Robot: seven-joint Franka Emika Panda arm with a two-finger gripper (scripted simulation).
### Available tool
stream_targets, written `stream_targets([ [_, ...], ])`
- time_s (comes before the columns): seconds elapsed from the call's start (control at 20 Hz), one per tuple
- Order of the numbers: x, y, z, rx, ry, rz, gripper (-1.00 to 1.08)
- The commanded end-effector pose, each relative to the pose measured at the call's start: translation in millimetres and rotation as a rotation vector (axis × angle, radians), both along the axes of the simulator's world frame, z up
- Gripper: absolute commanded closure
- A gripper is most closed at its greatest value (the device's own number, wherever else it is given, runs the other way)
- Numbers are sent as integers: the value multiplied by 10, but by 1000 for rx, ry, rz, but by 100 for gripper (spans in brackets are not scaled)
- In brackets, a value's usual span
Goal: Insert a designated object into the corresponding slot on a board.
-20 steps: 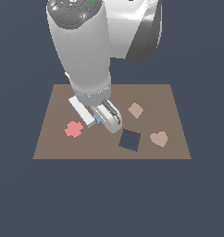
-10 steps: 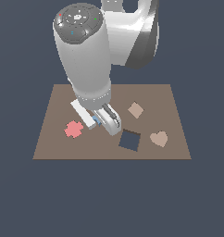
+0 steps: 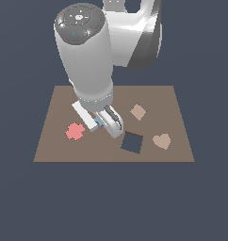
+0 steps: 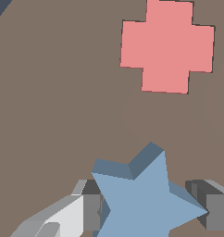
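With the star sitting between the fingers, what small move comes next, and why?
Probably close the fingers on the blue star: in the wrist view it lies between them on the board, with a gap showing on one side. Lifting can follow once it is held.

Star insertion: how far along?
Done: the gripper has reached the star and brackets it, one finger on each side. In hand: the grasp; contact can't be confirmed. Left: carry and insert. On the board only a dark square hole shows; no star slot is visible.
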State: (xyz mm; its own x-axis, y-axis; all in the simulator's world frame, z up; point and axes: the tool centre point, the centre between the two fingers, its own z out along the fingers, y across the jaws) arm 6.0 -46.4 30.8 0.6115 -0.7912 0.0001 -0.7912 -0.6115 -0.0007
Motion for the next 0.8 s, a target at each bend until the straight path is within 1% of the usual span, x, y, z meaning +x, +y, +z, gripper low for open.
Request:
stream_targets([
  [0.0,-6,-5,0,0,0,1,108],
  [0.2,-59,-26,5,0,0,9,108],
  [0.4,-167,-69,14,0,0,27,108],
  [0.6,-336,-143,30,0,1,54,108],
  [0.75,-506,-225,46,0,1,82,108],
])
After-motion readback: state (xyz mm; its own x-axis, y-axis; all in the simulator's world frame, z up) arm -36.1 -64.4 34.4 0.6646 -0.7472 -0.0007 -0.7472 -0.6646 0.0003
